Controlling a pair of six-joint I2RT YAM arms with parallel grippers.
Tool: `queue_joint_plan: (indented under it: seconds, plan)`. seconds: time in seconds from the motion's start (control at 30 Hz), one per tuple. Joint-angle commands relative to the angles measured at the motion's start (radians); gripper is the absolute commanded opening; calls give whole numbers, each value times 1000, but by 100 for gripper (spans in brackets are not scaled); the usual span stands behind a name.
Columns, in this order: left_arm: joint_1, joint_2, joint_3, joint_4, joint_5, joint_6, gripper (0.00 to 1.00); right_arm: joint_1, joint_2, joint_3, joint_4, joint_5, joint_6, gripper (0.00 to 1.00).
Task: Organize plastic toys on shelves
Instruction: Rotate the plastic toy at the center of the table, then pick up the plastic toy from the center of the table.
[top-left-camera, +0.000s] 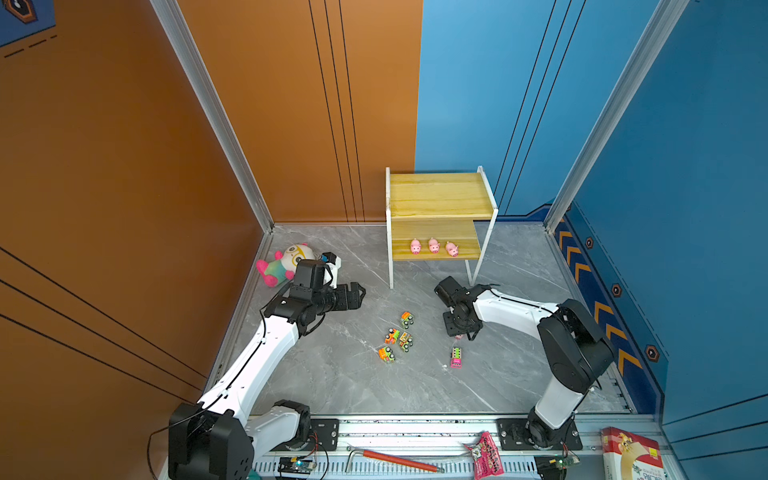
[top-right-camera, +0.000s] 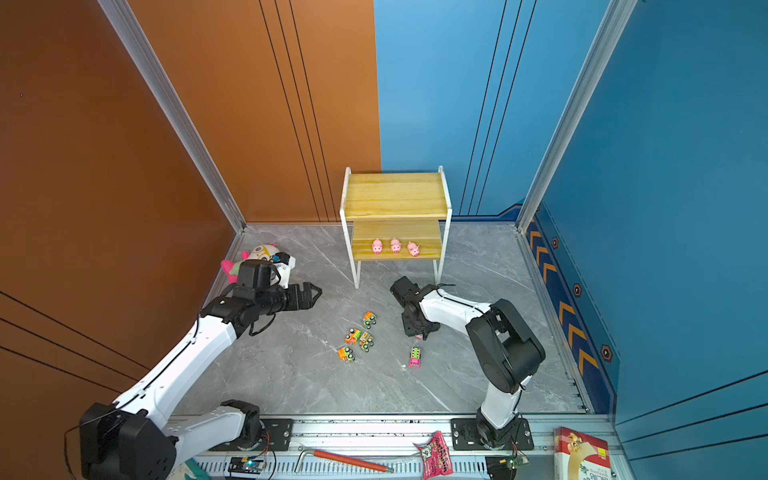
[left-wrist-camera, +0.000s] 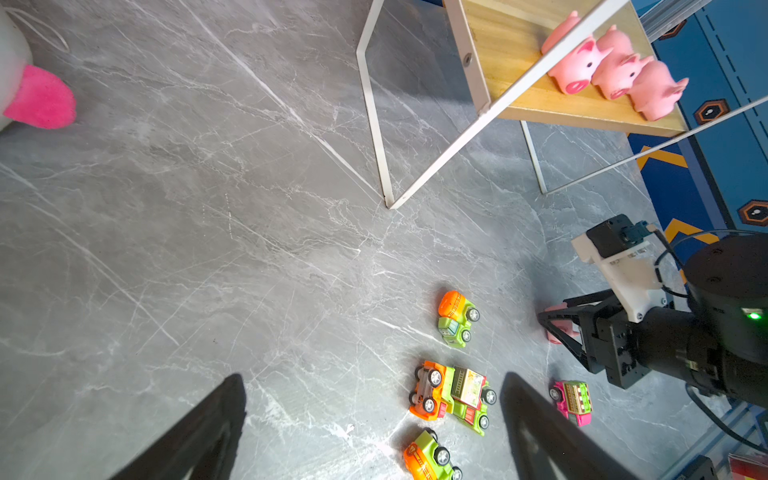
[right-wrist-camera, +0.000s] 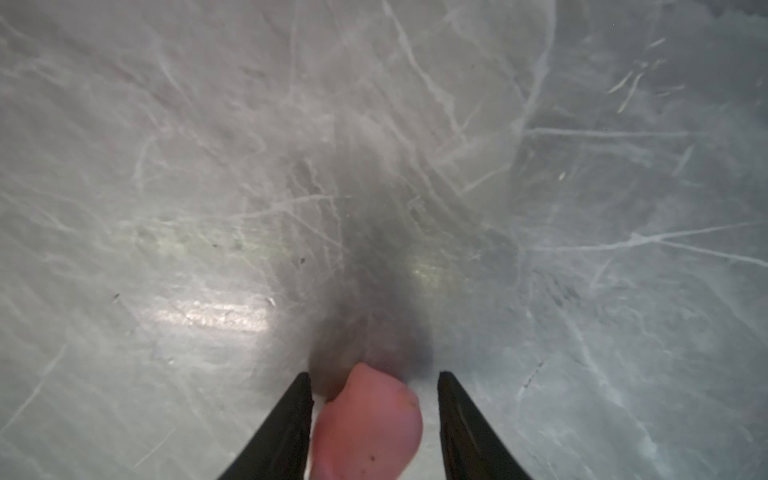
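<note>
The shelves (top-left-camera: 438, 193) stand at the back, and three pink pigs (top-left-camera: 434, 245) sit in a row on the lower board (top-right-camera: 397, 232). Several toy trucks (top-left-camera: 406, 341) in orange and green lie on the grey floor, with a pink truck (top-left-camera: 456, 357) to their right. My right gripper (right-wrist-camera: 374, 374) points down at the floor, open, just behind the pink truck. A fourth pink pig (right-wrist-camera: 365, 424) lies between its fingers, with a gap on one side. My left gripper (left-wrist-camera: 374, 376) hovers open and empty, left of the trucks (left-wrist-camera: 453, 395).
A plush doll (top-left-camera: 286, 259) lies in the back left corner behind the left arm. On the front rail lie a red-handled hex key (top-left-camera: 390, 459), a pink packet (top-left-camera: 486, 455) and a red and white box (top-left-camera: 631, 455). The rack's thin white legs (top-left-camera: 390, 266) reach the floor near the right gripper.
</note>
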Motion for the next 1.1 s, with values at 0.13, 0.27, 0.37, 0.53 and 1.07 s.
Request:
queue_joint_plan:
  seconds: [0.13,0.27,0.37,0.53,1.07]
  plan:
    - [1,9,23,-22,-2,13,96,-18,-65,17,16,74,-65,68]
    - [0,11,23,-22,-3,13,96,-6,-129,-22,27,98,-14,69]
    - [-2,8,20,-22,-5,13,96,4,-192,-75,27,141,4,70]
    - [-9,15,27,-22,2,11,96,4,-289,-139,30,133,68,71]
    - [-32,-12,19,-22,-8,14,96,56,-281,-240,177,158,537,63]
